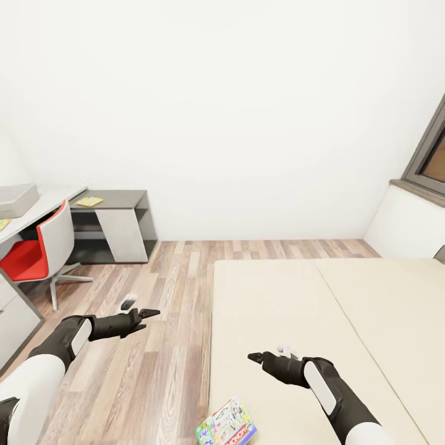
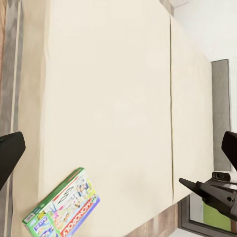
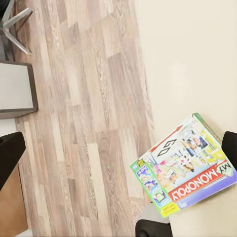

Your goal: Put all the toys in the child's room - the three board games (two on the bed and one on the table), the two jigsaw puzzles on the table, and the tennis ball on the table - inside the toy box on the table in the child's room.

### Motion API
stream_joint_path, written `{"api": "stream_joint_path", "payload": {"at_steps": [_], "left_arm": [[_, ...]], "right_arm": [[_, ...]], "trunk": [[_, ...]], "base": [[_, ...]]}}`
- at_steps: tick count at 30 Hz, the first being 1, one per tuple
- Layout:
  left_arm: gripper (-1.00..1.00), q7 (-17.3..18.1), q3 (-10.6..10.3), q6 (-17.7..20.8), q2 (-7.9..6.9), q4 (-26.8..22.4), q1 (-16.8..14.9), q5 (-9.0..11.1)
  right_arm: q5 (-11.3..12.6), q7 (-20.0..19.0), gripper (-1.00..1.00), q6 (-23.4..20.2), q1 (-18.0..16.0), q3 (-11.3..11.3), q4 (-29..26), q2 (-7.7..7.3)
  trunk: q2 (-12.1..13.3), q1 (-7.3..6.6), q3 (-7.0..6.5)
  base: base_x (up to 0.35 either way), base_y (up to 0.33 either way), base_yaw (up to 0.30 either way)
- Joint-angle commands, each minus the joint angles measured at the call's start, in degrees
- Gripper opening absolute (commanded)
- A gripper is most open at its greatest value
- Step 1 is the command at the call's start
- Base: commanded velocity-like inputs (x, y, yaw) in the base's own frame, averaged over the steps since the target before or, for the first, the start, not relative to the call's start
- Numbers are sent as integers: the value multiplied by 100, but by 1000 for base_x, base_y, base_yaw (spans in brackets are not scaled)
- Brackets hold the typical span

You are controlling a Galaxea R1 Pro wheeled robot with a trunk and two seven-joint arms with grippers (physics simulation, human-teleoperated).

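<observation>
Board game (image 1: 227, 425) at bed's (image 1: 321, 321) near corner, bare floor (image 1: 161, 346) alongside.

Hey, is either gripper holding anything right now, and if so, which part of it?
Nothing is held. The left gripper hangs over the floor, the right gripper over the bed; the board game lies untouched on the mattress.

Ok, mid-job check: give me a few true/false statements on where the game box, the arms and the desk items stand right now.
1. A board game lies on the bed near its edge. True.
2. The right gripper holds the board game. False: it hangs empty above the bed.
3. The left gripper is over the wood floor. True.
4. The toy box sits on the floor. False: it is on the white table.
5. The chair is blue. False: red.
</observation>
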State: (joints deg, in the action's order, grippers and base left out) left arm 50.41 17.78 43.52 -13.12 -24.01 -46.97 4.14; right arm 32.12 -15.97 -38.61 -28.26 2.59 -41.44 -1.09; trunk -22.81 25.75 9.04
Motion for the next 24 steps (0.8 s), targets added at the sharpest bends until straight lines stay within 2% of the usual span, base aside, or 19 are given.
{"api": "stream_joint_path", "payload": {"at_steps": [1,7,24], "left_arm": [[100,4,15,42,-2,1,-5,20],[100,4,15,42,-1,1,-5,18],[100,2,24,42,-6,1,-5,26]], "right_arm": [[-6,-9,100,-15,-4,14,-4,-5],[-6,-9,100,-15,-4,9,-4,-5],[-11,-11,100,-15,-4,5,-4,-6]], "trunk": [[-11,4,7],[-11,4,-4],[-11,4,-6]], "base": [[0,0,0],[0,13,0],[0,109,0]]}}
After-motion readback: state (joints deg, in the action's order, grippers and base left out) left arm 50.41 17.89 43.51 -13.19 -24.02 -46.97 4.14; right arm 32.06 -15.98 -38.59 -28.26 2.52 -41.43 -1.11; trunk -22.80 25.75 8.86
